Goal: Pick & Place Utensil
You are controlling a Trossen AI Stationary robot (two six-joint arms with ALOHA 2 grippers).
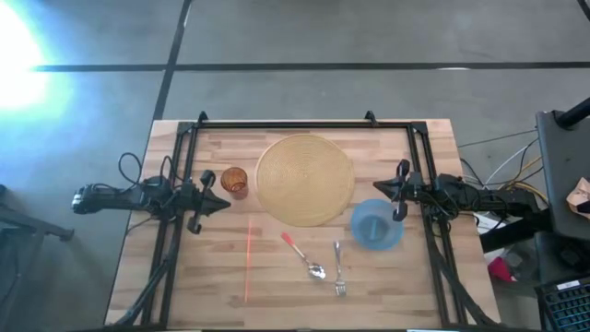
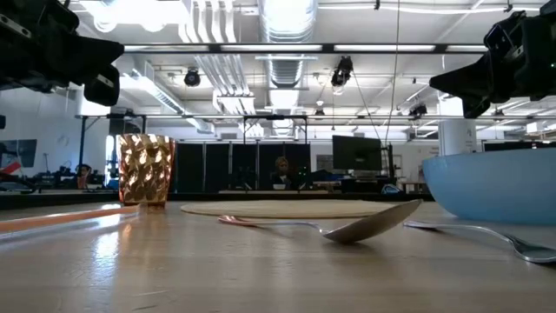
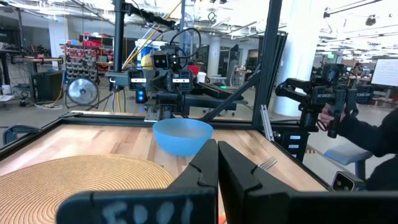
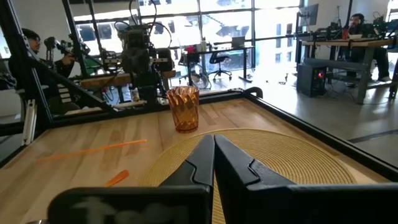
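Left hand (image 1: 224, 205) together, empty | right hand (image 1: 377, 189) together, empty | spoon (image 1: 304, 257) on table (image 1: 277, 286)

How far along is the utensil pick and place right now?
Nothing looks done yet. The spoon and fork lie loose on the table, in front of the mat and beside the bowl. Nothing is in hand: the left gripper by the cup and the right gripper are shut and empty. The whole pick and place is left.
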